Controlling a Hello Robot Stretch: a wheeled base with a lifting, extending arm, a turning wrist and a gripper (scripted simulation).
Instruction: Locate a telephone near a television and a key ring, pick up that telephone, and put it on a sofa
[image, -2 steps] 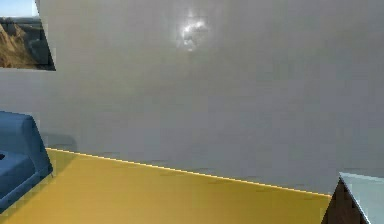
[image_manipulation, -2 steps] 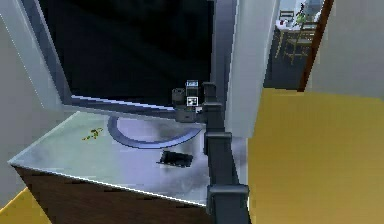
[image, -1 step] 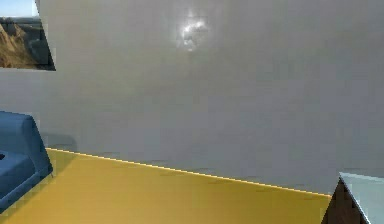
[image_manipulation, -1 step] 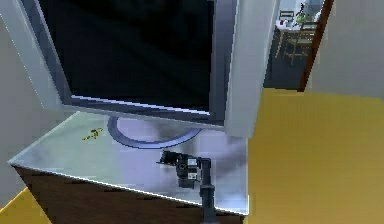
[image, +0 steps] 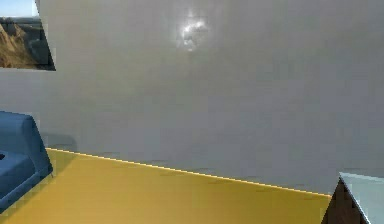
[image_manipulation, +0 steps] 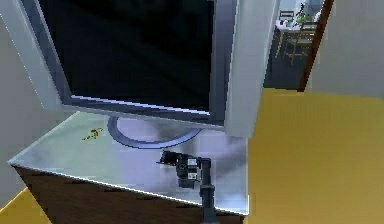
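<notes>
So the arm (image_manipulation: 205, 195) is seen poking up in front of the television (image_manipulation: 140, 50), with the gripper (image_manipulation: 170, 160) parked low over the silver stand top (image_manipulation: 60, 150), just in front of the television's round base (image_manipulation: 155, 130). Whether anything is held can't be told, tbh: the far end is lost in a dark smudge, and the telephone can't be picked out for sure. One small yellowish thing (image_manipulation: 92, 133), maybe the key ring, is lying beside the base. Yellow floor (image_manipulation: 320, 150) is spread beside the television, and one doorway (image_manipulation: 300, 40) is seen behind it. One blue sofa (image: 20, 155) and one wall picture (image: 25, 40) are caught in the forward view.
</notes>
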